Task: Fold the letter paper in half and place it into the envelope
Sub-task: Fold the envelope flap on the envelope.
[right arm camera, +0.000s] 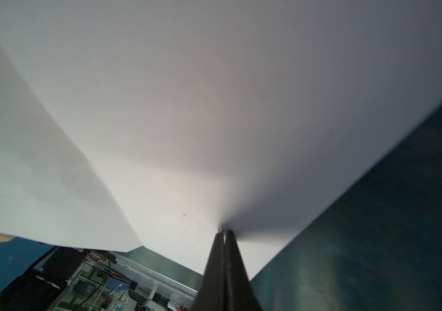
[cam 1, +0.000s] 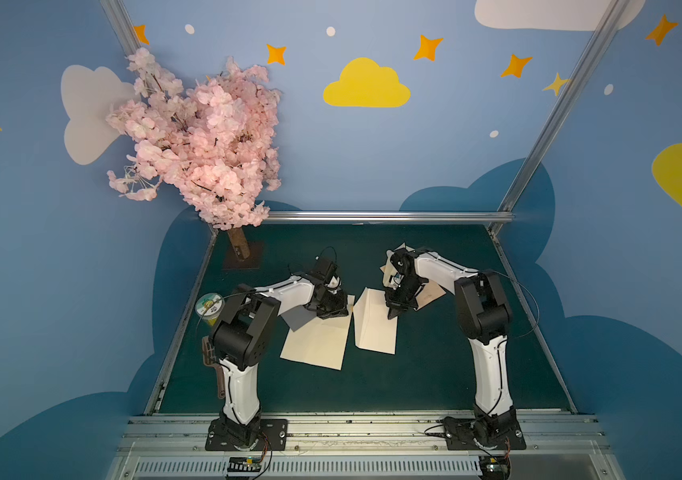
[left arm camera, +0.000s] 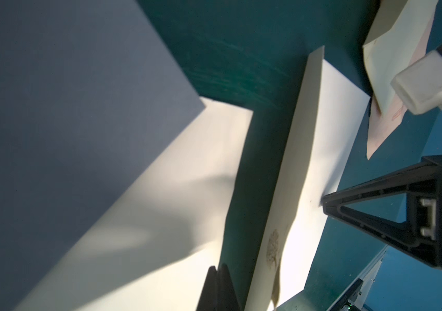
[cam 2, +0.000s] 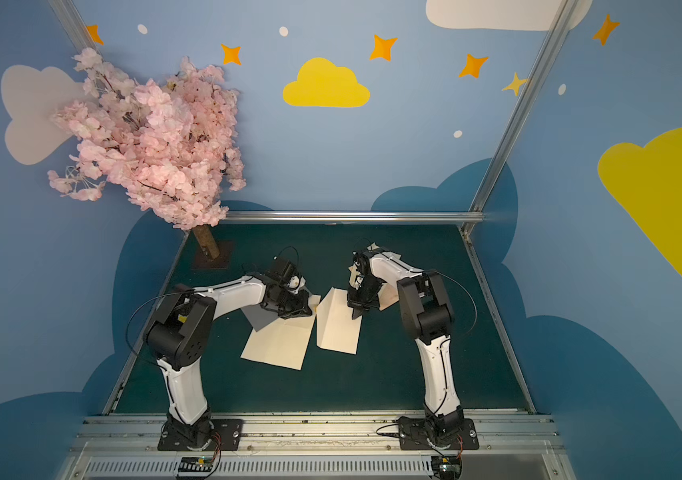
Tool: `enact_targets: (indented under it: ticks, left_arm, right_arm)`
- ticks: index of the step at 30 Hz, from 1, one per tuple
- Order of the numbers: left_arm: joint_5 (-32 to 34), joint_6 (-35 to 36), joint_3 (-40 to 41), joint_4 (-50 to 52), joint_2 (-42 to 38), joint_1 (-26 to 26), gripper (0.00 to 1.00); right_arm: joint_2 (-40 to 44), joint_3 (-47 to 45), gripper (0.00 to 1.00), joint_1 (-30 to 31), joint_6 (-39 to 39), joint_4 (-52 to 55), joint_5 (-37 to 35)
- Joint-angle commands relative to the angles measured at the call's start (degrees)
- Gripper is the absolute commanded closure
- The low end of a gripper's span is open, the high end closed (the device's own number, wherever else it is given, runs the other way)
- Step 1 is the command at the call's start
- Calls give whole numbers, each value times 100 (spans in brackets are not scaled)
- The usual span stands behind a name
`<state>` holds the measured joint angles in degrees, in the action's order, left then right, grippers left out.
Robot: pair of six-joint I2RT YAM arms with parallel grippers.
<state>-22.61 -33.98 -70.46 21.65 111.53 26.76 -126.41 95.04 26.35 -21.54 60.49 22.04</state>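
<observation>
Two cream sheets of letter paper lie side by side on the green table. The left sheet [cam 1: 318, 345] has a separate grey piece lying partly over it under my left arm; that piece [left arm camera: 66, 121] fills much of the left wrist view. My left gripper [cam 1: 347, 312] is shut, its tips [left arm camera: 218, 269] at this sheet's right edge near the far corner. I cannot tell whether paper is pinched. The narrower right sheet [cam 1: 374, 332] is folded, one long edge raised. My right gripper [cam 1: 391, 316] is shut, tips [right arm camera: 224, 231] pressing on it. The envelope [cam 1: 432, 296] lies behind the right arm.
A pink blossom tree [cam 1: 202, 137] stands on a base at the table's far left corner. A tape roll [cam 1: 209, 307] and a brown tool [cam 1: 210, 353] sit just inside the table's left edge. Metal rails [cam 1: 372, 216] frame the table.
</observation>
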Motion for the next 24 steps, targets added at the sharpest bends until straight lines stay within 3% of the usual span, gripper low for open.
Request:
enact_targets:
  ticks: [1,12,24]
  left_arm:
    - [-254,-122,-360,-125,153,194,97]
    - [-384,-379,-619,-369,414,745,97]
    - [-439,-409,-1153,-182,1079,927,97]
  right_arm:
    - [-181,59,100,22,80,165,-58]
    - [-138,62,100,18,-34,123,167]
    - [162,156,100,-4,-121,238,387]
